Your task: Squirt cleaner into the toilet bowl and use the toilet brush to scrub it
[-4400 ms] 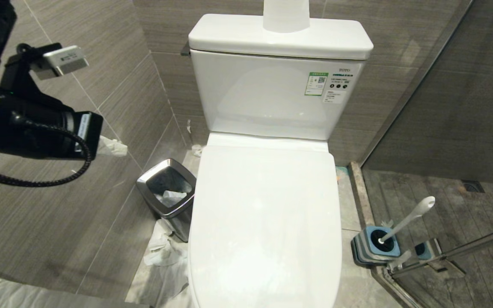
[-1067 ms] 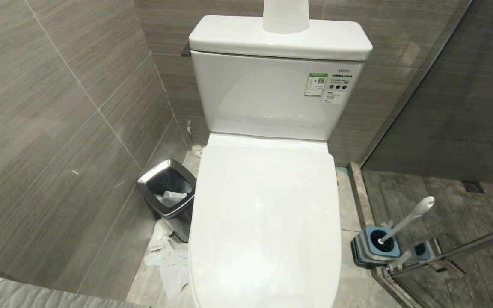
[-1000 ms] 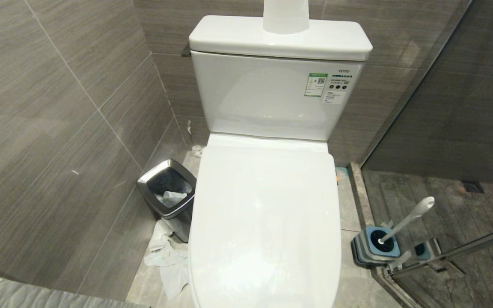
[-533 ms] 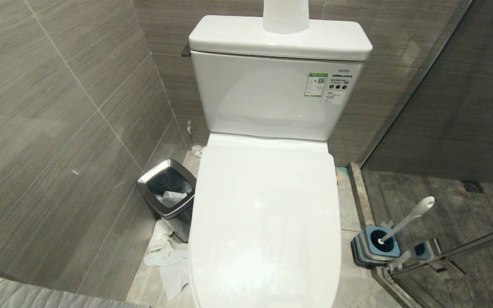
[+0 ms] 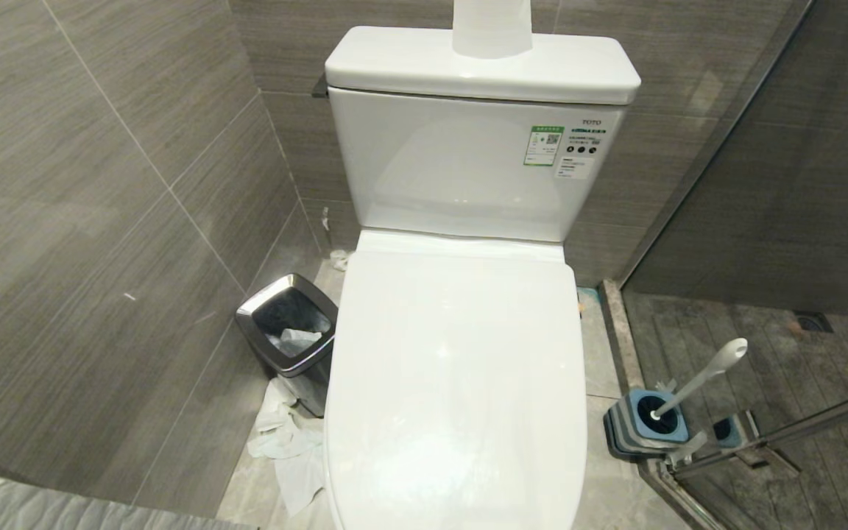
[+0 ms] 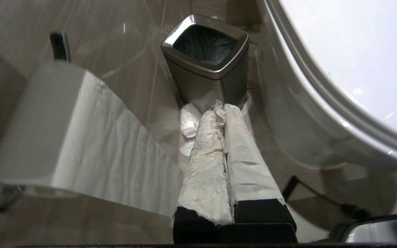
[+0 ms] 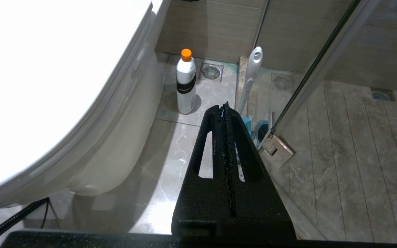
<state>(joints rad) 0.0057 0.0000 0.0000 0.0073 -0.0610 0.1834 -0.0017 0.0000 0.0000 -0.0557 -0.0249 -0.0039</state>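
Observation:
The toilet's white lid (image 5: pixel 457 383) lies closed, hiding the inside of the toilet bowl; the bowl's outer wall (image 6: pixel 298 134) shows beside my left gripper. The toilet brush (image 5: pixel 698 377) leans in its blue-and-grey holder (image 5: pixel 645 430) on the floor to the right of the toilet. In the right wrist view the brush handle (image 7: pixel 252 72) stands past my right gripper (image 7: pixel 224 105), which is shut and empty. The cleaner, a white bottle with an orange cap (image 7: pixel 186 82), stands on the floor by the bowl. My left gripper (image 6: pixel 223 107), its fingers wrapped in white paper, is shut and empty, low beside the bowl. Neither gripper shows in the head view.
A chrome-rimmed bin (image 5: pixel 288 331) stands left of the toilet with crumpled paper (image 5: pixel 288 449) on the floor before it. A strip of toilet paper (image 6: pixel 91 144) hangs near the left gripper. A glass shower door (image 5: pixel 777 434) with its hinge (image 7: pixel 277 148) borders the brush holder. A white roll (image 5: pixel 492 26) stands on the cistern.
The left arm, seen at the head view's left edge in the earliest frame, is out of that view now. Over the last second the head view shows no difference.

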